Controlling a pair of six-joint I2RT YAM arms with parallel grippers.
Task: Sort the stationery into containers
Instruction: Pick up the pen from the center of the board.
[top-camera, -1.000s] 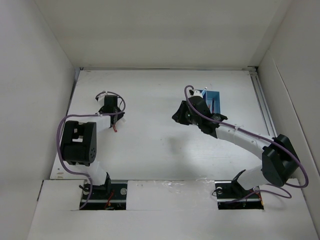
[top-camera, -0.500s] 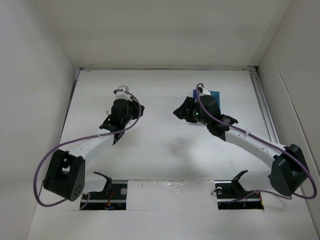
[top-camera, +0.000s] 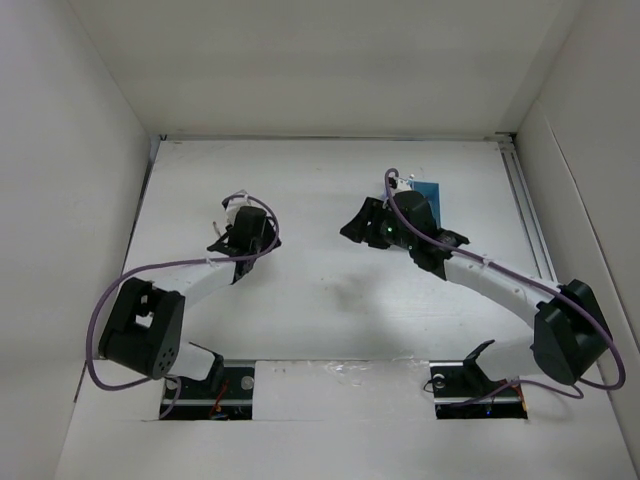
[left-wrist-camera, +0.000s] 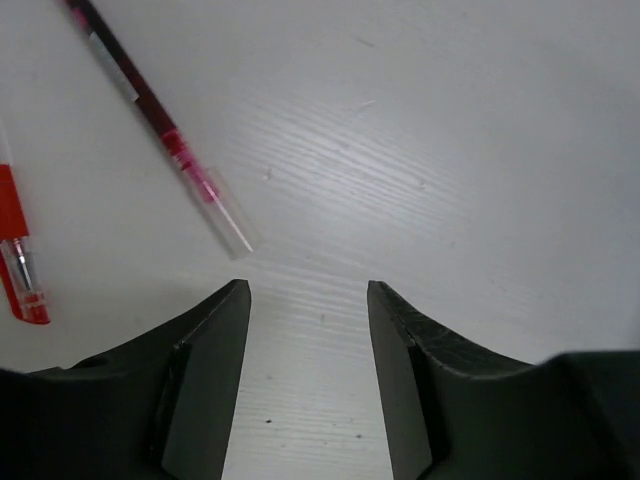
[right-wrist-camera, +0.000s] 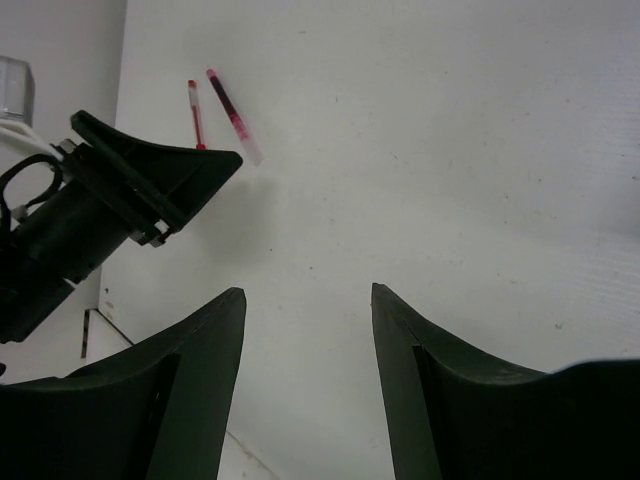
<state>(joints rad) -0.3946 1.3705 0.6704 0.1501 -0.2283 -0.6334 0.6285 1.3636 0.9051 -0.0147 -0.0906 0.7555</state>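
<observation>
Drawing back a little from where it was reaching, the left arm (top-camera: 195, 281) is now holding the left tool (left-wrist-camera: 308, 290) spread and empty above the desk (left-wrist-camera: 480, 150), its tips just short of a dark red pen (left-wrist-camera: 160, 125) lying near a red-and-white pen (left-wrist-camera: 15, 250). The right tool (right-wrist-camera: 308, 295) is hanging spread and empty too, beside the blue box (top-camera: 430, 192).

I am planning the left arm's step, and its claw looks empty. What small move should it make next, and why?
Probably ease the left claw toward the dark-red pen with a clear cap. The jaws stand open with only white table between them, and that pen lies ahead, upper left in the wrist view, apart from the red-and-white pen.
</observation>
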